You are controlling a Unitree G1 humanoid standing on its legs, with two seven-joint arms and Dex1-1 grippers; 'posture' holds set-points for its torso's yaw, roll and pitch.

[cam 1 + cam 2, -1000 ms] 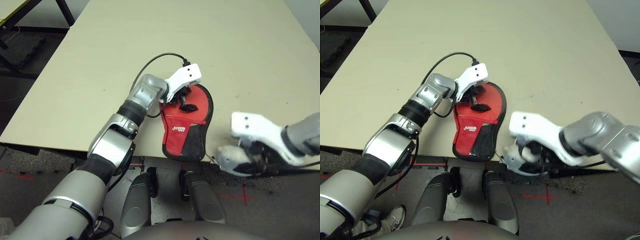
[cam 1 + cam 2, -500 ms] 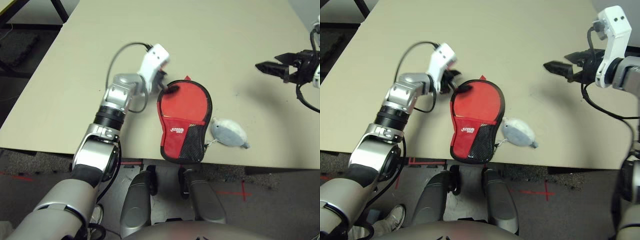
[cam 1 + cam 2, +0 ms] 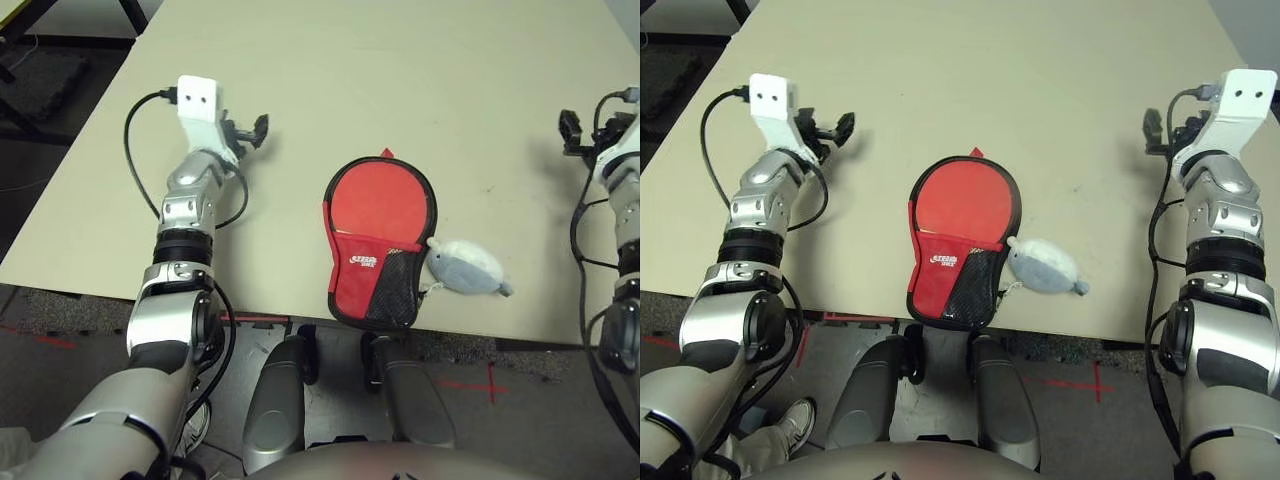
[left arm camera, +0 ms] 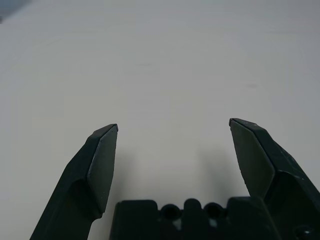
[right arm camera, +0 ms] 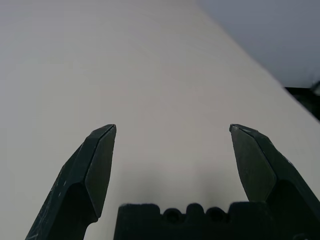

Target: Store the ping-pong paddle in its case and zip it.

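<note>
Now you have the case [image 3: 378, 245] lying flat at the near edge of the table [image 3: 400, 80], round end toward the far side and its black mesh pocket toward you. Its red face is closed over, so you cannot see the ping-pong paddle itself. Just beside the case on its right, touching the pocket end, sits a small grey-white soft lump [image 3: 468, 266]. Your left gripper [image 4: 172, 127] hovers over bare tabletop well to the left of the case, fingers spread wide with nothing between them. Your right gripper [image 5: 172, 127] is well apart on the right side, near the table's edge, likewise spread wide and empty.
</note>
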